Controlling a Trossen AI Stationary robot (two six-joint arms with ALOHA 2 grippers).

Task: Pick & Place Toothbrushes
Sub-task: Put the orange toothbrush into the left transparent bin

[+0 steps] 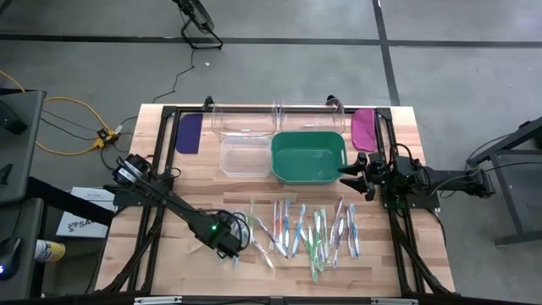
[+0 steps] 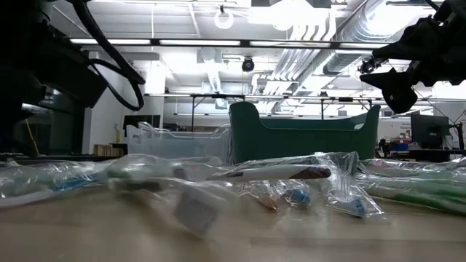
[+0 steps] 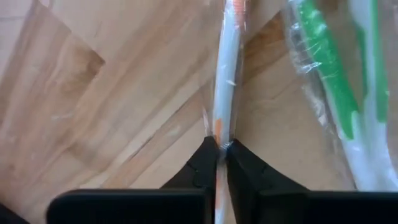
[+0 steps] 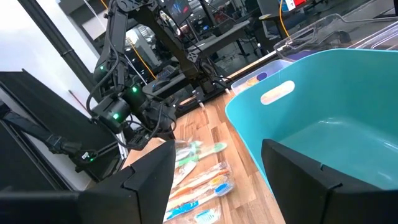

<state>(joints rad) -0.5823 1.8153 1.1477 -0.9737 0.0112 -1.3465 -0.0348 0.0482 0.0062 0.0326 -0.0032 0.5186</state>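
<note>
While the left gripper sits low at the near left end of the scattered toothbrushes, its dark fingers are pressed together on a white-and-orange wrapped toothbrush that lies on the wooden table. Just beside it lies a green wrapped brush. Other toothbrushes spread in a loose row across the near middle of the table, apparently all in clear wrappers. Behind them stands the green tub, with a clear bin touching its left side. Over the tub's right rim hangs the right gripper, fingers spread and holding nothing.
</note>
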